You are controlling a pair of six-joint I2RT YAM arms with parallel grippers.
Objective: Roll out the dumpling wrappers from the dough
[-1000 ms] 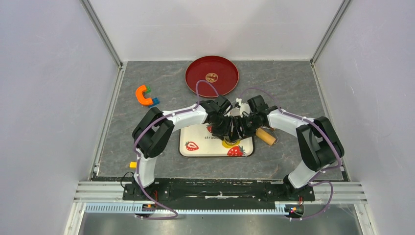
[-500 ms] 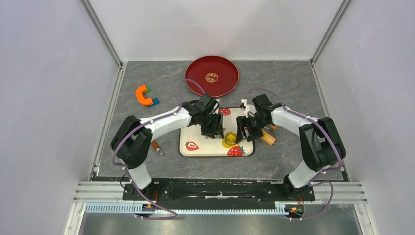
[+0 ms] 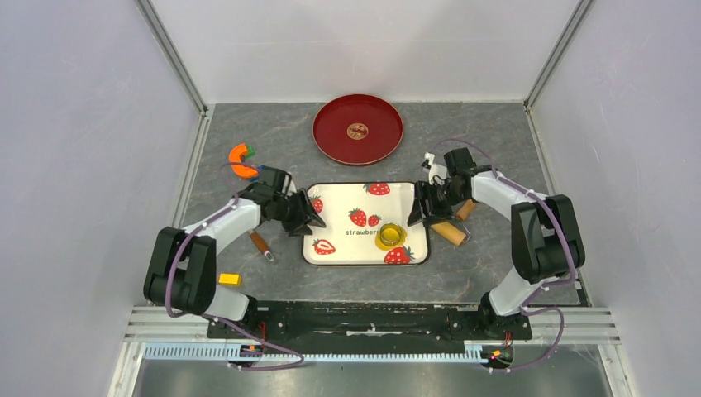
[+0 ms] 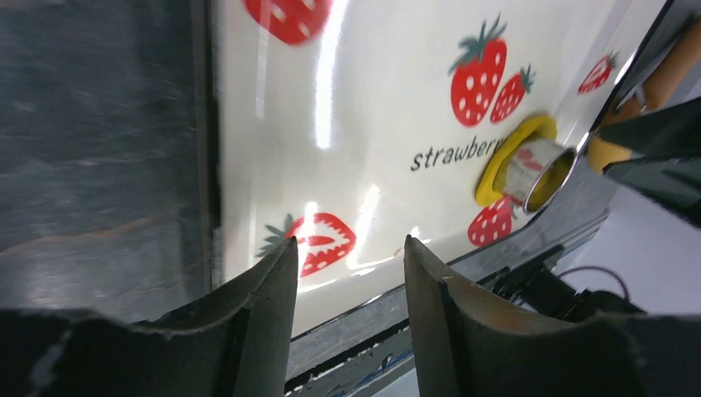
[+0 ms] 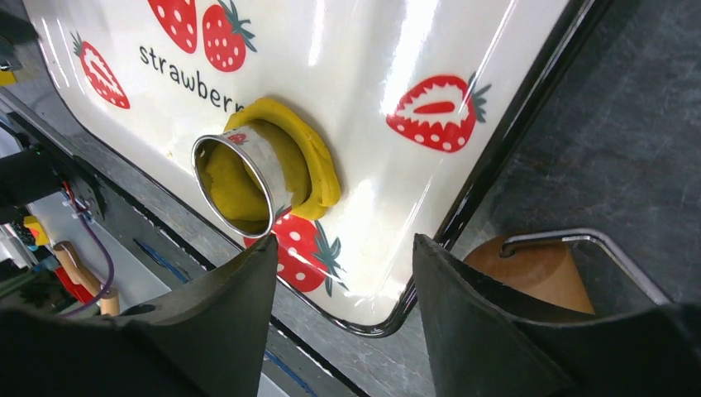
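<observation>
Both arms have backed off to opposite edges of the tray (image 3: pixel 397 198). The left end effector (image 4: pixel 347 248) and right end effector (image 5: pixel 343 248) both stand wide and empty. The ring cutter (image 5: pixel 248 178) is left standing in the yellow dough (image 5: pixel 318 165) at the tray's near right, with the dumpling wrapper (image 5: pixel 227 186) inside it. The cut looks made; freeing the disc is probably next.

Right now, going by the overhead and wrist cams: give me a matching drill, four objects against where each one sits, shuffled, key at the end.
Things
1. red plate
2. metal ring cutter
3. orange curved piece
4. wooden roller

Places
A. just off the right edge of the strawberry tray
B. standing on the yellow dough, near the tray's front right corner
C. beyond the tray's far edge, in the middle
D. off to the tray's far left

Pairs: 1-C, 2-B, 3-D, 4-A
</observation>
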